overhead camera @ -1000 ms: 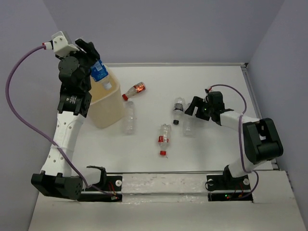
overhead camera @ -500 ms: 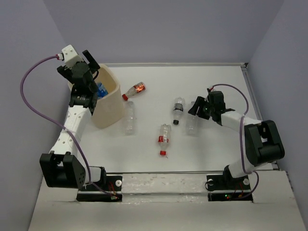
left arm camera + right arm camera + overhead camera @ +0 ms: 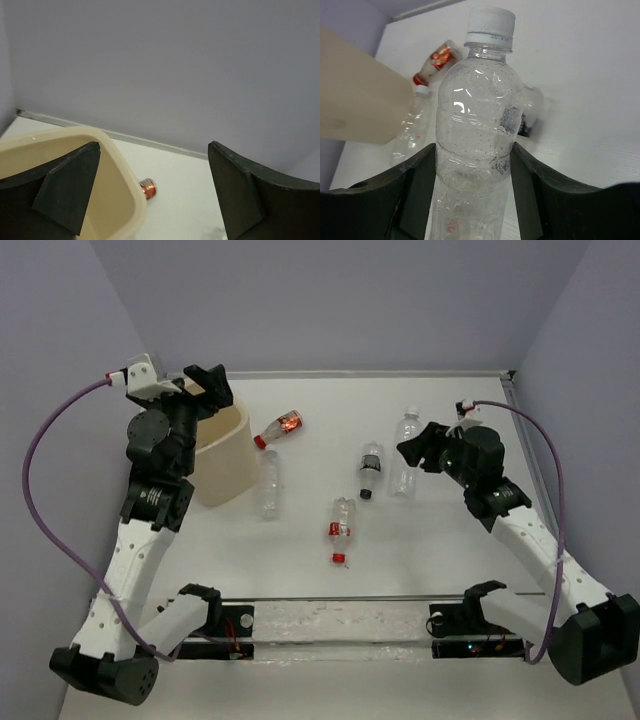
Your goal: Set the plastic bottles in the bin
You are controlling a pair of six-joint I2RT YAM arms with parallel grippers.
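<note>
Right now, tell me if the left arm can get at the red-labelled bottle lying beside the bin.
Probably yes. The left gripper hangs open over the bin rim, and the red-labelled bottle lies on bare table just right of the bin, with nothing between them.

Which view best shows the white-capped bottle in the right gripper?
Right wrist: the white-capped bottle fills the frame, cap and body clear, in the right gripper. Top external shows it small; left wrist misses it.
</note>
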